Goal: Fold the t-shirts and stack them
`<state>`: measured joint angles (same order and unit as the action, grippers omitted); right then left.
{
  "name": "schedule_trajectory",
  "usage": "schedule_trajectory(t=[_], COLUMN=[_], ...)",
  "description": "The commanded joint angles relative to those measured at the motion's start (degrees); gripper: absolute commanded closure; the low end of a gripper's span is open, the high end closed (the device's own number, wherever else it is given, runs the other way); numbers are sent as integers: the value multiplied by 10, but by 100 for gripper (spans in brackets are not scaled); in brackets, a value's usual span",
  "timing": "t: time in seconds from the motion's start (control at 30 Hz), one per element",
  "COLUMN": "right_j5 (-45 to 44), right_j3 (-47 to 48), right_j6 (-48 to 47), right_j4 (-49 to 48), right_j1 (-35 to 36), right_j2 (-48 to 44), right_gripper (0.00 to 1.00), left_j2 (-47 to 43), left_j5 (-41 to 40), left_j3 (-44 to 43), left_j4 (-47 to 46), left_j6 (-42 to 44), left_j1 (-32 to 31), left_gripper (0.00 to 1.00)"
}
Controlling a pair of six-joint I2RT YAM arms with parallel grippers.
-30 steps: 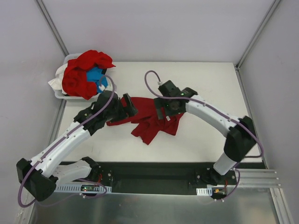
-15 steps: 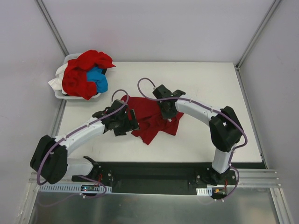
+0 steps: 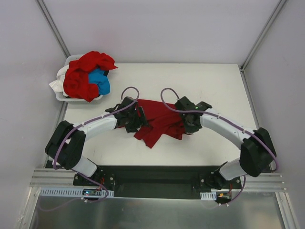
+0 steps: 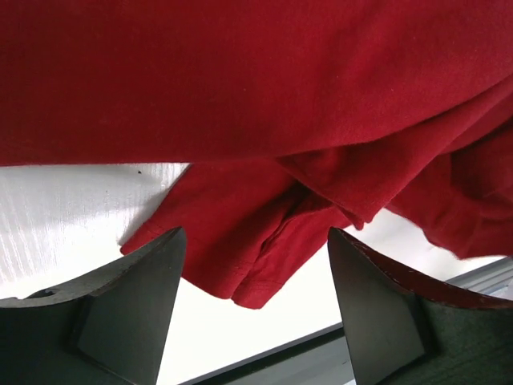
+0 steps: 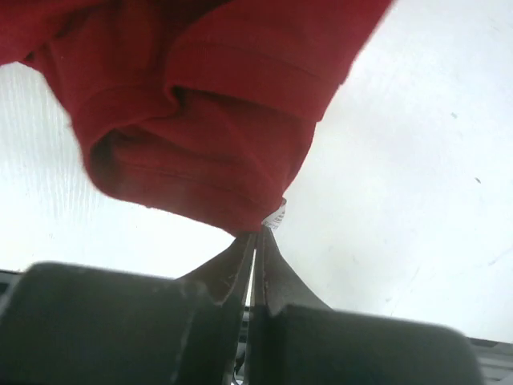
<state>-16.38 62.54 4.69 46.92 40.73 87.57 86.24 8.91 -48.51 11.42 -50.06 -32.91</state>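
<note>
On the white table [image 3: 214, 86], just beyond the two arm bases, a red t-shirt [image 3: 159, 121] lies crumpled at the middle, with one corner trailing towards 6 o'clock

The left gripper [image 3: 141, 116] meets the shirt's 9 o'clock side. In the left wrist view its two dark fingers [image 4: 132, 309] stand well apart, so the pincer is open. A folded flap of the cloth lies in the gap between them, touching neither, and the main body of the shirt fills the view beyond. A strip of bare table shows at 9 o'clock of that flap

The right gripper [image 3: 188, 126] is at the shirt's 3 o'clock edge. In its wrist view the fingertips are pressed together and pinch a rolled edge of the shirt, just beside a small white label [image 5: 275, 216]. The bunched cloth rises from the pinch towards 11 o'clock, and bare table shows on both sides of it

Farthest off, at the table's 10 o'clock corner, a white basket [image 3: 59, 97] holds a heaped pile of t-shirts [image 3: 78, 81] in the same red. A bright blue t-shirt [image 3: 99, 80] shows at the pile's 3 o'clock side, and red cloth spills over the basket's rim
</note>
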Motion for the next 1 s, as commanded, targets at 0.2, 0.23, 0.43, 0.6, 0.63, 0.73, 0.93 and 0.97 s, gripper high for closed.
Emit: schedule_trajectory(t=[0.2, 0.23, 0.43, 0.6, 0.63, 0.73, 0.93, 0.97], right_j5=[28, 31, 26, 31, 42, 48, 68, 72], right_j3=[-4, 2, 115, 259, 267, 260, 229, 222], right_j6=[44, 51, 26, -4, -4, -5, -8, -6], right_j4=[88, 103, 161, 168, 167, 146, 87, 80], right_j1=[-12, -11, -18, -18, -17, -17, -18, -18], right_j2=[-31, -33, -66, -31, -26, -21, -11, -14], right_gripper=[90, 81, 13, 8, 8, 8, 8, 8], left_j2=[-15, -18, -1, 17, 24, 33, 23, 20], left_j5=[-29, -29, -13, -14, -13, -7, -21, -25], left_j3=[6, -1, -37, -45, -45, -37, -12, -11], left_j4=[36, 41, 52, 53, 53, 53, 51, 51], left_j6=[3, 11, 86, 79, 74, 47, -28, -42], left_j1=[-40, -51, -104, -116, -116, -117, -148, -153], left_gripper=[33, 33, 36, 46, 47, 50, 54, 54])
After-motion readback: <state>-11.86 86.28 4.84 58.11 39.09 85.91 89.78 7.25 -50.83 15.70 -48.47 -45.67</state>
